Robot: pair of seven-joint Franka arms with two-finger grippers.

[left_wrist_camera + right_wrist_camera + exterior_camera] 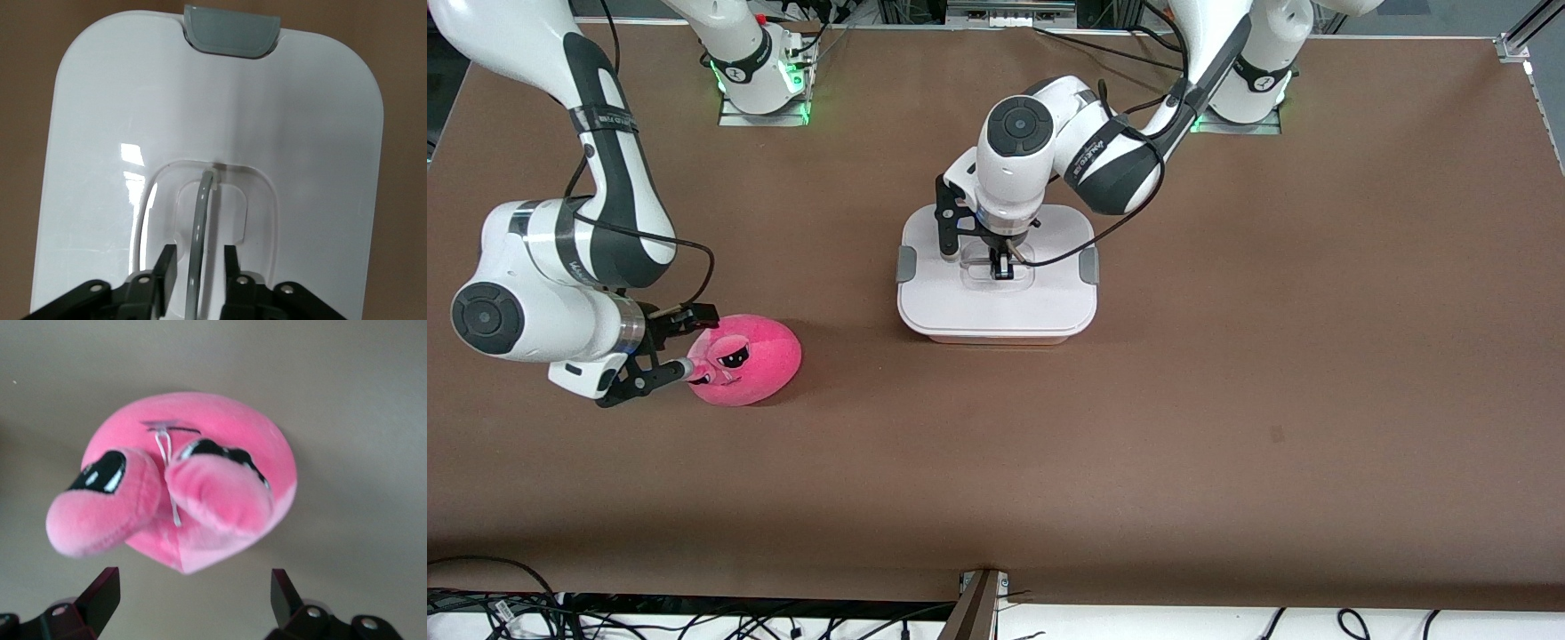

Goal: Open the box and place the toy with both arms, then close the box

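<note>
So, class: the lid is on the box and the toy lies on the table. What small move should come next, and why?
Probably the left gripper should finish closing on the clear handle, then lift the lid. Its fingers straddle the handle with gaps showing, and the box is shut. The right gripper, open beside the toy, can wait.

The bench point(1227, 427) lies bare along its whole edge nearest the front camera and across the left arm's end, so a claw could pass freely there. The box point(996, 302), lid on, blocks the middle, with the left claw point(1002, 264) down on its handle point(199, 227), fingers either side. The toy point(747, 360) and the right claw point(685, 342), spread wide just beside it, block the right arm's end.
</note>
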